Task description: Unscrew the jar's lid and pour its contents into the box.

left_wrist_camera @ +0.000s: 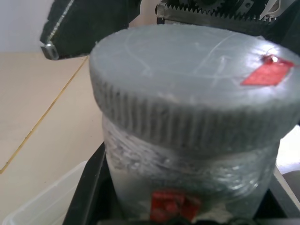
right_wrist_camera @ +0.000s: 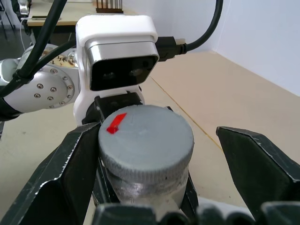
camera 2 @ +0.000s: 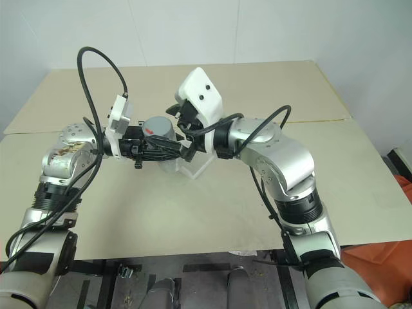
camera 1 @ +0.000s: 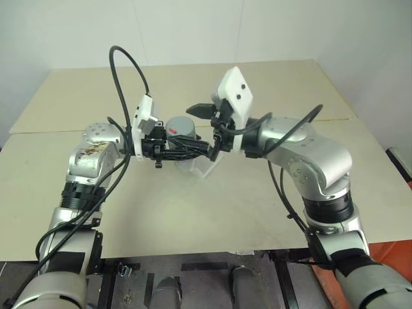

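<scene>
The left gripper is clamped around the body of the jar, holding it upright above the table and the clear box. The right gripper has its fingers spread wide on either side of the grey lid, which is on the jar.

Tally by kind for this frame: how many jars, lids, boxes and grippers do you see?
jar: 1
lid: 1
box: 1
grippers: 2, the left gripper and the right gripper
Total: 5
</scene>
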Motion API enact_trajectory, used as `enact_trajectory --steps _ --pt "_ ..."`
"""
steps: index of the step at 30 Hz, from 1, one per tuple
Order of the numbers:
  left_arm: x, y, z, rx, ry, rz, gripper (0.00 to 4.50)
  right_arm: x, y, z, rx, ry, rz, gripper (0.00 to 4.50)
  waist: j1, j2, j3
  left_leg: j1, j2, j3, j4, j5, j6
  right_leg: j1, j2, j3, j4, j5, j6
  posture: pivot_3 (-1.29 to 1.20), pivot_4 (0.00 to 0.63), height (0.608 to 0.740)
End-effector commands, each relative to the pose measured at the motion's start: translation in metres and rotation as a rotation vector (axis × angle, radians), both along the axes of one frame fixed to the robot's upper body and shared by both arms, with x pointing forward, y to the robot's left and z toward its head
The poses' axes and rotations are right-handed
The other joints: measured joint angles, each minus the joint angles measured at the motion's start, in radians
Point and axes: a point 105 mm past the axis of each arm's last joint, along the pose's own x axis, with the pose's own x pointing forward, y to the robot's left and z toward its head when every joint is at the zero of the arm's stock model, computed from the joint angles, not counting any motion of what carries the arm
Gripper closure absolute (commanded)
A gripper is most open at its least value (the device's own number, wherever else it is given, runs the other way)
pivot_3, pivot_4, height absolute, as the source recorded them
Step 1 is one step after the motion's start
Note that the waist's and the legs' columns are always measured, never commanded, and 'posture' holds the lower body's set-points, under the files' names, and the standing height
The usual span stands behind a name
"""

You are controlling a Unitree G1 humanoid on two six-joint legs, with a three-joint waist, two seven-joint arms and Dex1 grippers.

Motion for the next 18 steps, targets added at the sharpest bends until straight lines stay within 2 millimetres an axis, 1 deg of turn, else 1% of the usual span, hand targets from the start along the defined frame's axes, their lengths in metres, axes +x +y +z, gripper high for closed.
enact_trajectory --steps 1,4,11,15,18 --pt "-0.008 -0.001 0.009 0.001 -0.056 -0.029 2.59 0.003 -0.001 0.018 0.036 -0.073 -0.025 0.06 0.0 0.0 0.0 0.0 0.0 0.0 0.0 0.0 0.0 0.0 0.0 0.0 0.0 0.0 0.0 0.0 0.15 0.74" --pt "-0.01 0.002 0.01 0.004 -0.056 -0.028 2.59 0.009 -0.009 0.018 0.044 -0.065 -0.048 0.06 0.0 0.0 0.0 0.0 0.0 0.0 0.0 0.0 0.0 0.0 0.0 0.0 0.0 0.0 0.0 0.0 0.15 0.74" --pt "-0.014 0.012 0.01 0.02 -0.057 -0.023 2.59 0.027 -0.049 0.018 0.054 -0.057 -0.18 0.06 0.0 0.0 0.0 0.0 0.0 0.0 0.0 0.0 0.0 0.0 0.0 0.0 0.0 0.0 0.0 0.0 0.15 0.74" --pt "-0.017 0.015 0.01 0.017 -0.054 -0.026 2.59 0.031 -0.072 0.018 0.08 -0.052 -0.246 0.06 0.0 0.0 0.0 0.0 0.0 0.0 0.0 0.0 0.0 0.0 0.0 0.0 0.0 0.0 0.0 0.0 0.15 0.74" --pt "-0.017 0.017 0.009 0.019 -0.052 -0.022 2.59 0.032 -0.08 0.017 0.09 -0.048 -0.268 0.06 0.01 0.0 0.0 0.0 0.0 0.0 0.0 0.0 0.0 0.001 0.0 0.0 -0.001 0.0 0.0 0.0 0.15 0.74"
